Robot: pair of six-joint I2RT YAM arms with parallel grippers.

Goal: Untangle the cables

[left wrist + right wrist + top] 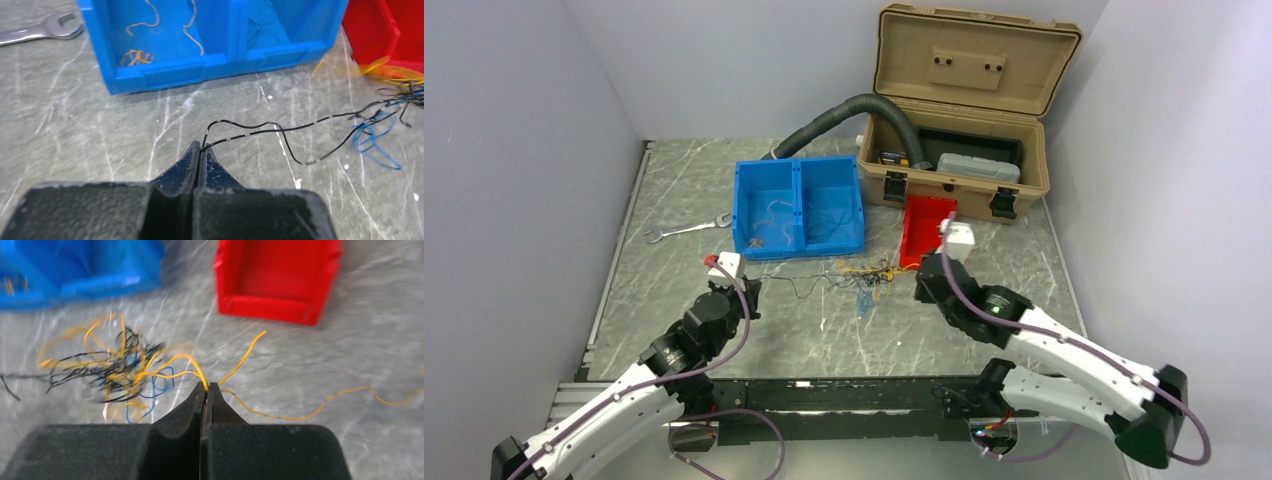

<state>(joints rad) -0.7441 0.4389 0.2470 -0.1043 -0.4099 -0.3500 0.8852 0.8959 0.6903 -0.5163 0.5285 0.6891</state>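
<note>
Lying just in front of the blue bin [799, 246] and red bin [929, 215], the cables [869, 275] sat bunched between both arms. Left wrist: left gripper [201, 150] was clamped on a black wire [260, 131] trailing to the knot. Right wrist: right gripper [206, 386] was pinched shut on a yellow wire [175, 361], likely so the two strands could be pulled apart.

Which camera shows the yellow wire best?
The right wrist view: the yellow wire is close up, pinched in the right gripper. The top view shows a tiny tangle; the left wrist view, blurry yellow strands at its edge.
</note>
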